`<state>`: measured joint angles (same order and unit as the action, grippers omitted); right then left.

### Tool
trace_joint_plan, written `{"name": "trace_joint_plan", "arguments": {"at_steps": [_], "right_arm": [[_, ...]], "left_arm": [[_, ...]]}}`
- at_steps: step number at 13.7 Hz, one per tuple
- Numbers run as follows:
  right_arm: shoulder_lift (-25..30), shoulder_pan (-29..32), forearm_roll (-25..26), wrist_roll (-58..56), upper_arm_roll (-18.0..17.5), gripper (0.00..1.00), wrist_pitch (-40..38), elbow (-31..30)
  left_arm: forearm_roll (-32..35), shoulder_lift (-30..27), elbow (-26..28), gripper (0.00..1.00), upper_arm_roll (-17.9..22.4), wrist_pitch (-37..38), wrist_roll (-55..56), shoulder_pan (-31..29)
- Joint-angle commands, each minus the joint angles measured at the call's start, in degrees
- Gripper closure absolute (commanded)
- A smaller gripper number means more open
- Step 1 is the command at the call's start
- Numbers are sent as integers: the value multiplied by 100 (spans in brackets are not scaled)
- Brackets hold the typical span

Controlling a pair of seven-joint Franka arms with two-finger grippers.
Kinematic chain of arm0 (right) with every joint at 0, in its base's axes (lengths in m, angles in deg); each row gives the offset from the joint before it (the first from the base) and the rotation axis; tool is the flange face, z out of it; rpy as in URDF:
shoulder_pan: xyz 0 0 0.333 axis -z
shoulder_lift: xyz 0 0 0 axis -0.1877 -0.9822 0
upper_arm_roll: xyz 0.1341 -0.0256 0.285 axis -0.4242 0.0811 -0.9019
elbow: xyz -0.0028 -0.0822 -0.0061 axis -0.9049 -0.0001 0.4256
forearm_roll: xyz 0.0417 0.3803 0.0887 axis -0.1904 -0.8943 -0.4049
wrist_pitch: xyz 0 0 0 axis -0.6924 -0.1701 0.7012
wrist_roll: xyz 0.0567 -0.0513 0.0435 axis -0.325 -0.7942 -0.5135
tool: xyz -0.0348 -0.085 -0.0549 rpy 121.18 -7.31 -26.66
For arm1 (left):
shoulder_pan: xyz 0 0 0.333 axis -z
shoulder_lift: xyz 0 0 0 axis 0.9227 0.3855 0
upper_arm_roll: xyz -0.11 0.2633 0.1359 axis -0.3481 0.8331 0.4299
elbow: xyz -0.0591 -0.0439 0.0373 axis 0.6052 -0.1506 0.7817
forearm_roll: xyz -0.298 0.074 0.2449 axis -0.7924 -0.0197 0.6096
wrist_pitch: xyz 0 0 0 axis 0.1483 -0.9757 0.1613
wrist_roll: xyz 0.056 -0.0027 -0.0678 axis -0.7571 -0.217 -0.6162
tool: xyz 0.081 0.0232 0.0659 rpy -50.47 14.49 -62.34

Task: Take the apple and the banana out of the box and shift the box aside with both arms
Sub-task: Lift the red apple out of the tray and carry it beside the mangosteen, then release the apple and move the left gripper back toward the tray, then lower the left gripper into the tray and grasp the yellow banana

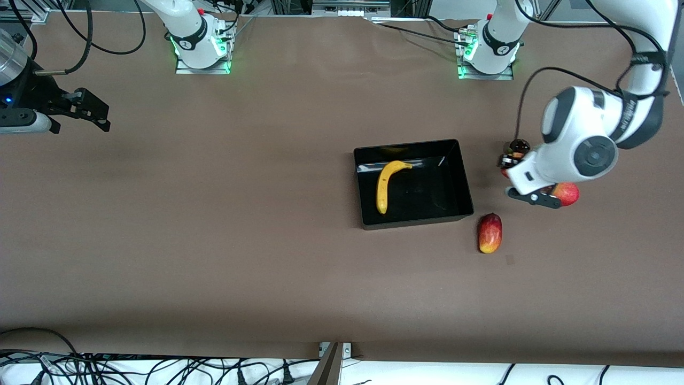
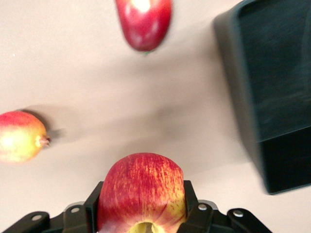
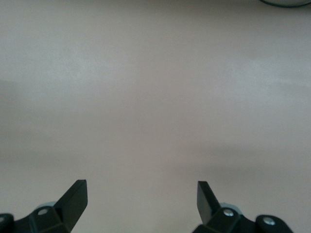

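Observation:
The black box (image 1: 466, 176) stands mid-table with the yellow banana (image 1: 382, 188) lying in it. My left gripper (image 1: 507, 167) is beside the box's end toward the left arm's end of the table. It is shut on the red apple with yellow streaks (image 2: 141, 179), which fills the gap between the fingers (image 2: 95, 201). In the front view the hand hides all but a red sliver of the apple (image 1: 504, 172). The box wall (image 2: 243, 97) shows in the left wrist view. My right gripper (image 1: 88, 109) is open and empty over bare table (image 3: 141, 199) at the right arm's end.
An oblong red-yellow mango (image 1: 490, 232) (image 2: 144, 22) lies near the box's corner, nearer the front camera. A round red-yellow fruit (image 1: 567, 193) (image 2: 19, 136) lies beside the left hand. A dark mangosteen (image 1: 519, 145) lies farther from the camera. Cables run along the table's front edge.

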<state>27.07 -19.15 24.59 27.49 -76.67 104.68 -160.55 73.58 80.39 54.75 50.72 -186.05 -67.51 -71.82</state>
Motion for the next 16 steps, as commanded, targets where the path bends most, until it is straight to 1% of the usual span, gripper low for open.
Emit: {"name": "trace_joint_plan", "arguments": {"at_steps": [1, 2, 3, 5, 6, 7, 9, 11, 12, 13, 14, 16], "right_arm": [[-34, 42, 56, -99, -21, 0, -101, 116], [-34, 42, 56, -108, -21, 0, -101, 116], [-34, 42, 56, -99, -21, 0, -101, 116], [-34, 42, 56, -64, -21, 0, -101, 116], [-34, 42, 56, -64, -21, 0, -101, 116], [-34, 42, 56, -64, -21, 0, -101, 107], [-34, 42, 56, -55, -21, 0, -101, 116], [-34, 42, 56, -46, -21, 0, -101, 107], [-34, 42, 56, -38, -21, 0, -101, 107], [-43, 42, 56, -12, -21, 0, -101, 107], [-43, 42, 56, 6, -21, 0, -101, 107], [-78, 51, 56, 24, -21, 0, -93, 116]], "left_arm": [[113, 32, 1013, 78, -84, -1214, -217, -34], [95, 58, 1322, 78, -85, -1681, -217, -34], [86, 111, 1447, 75, -85, -1895, -217, -34], [86, 277, 1474, 65, -85, -1932, -138, 36], [86, 374, 1474, 44, -85, -1941, -138, 45], [86, 366, 1474, 0, -85, -1949, -138, 45], [86, 244, 1440, 0, -93, -1888, -147, 45], [69, -89, 1273, 0, -154, -1740, -147, 45], [69, -161, 942, 0, -251, -1434, -121, 106], [60, -109, 468, 0, -286, -1022, 2, 289], [-36, 22, 20, 0, -278, -722, 412, 526], [-308, 294, -553, 0, -278, -587, 1517, 965]]}}
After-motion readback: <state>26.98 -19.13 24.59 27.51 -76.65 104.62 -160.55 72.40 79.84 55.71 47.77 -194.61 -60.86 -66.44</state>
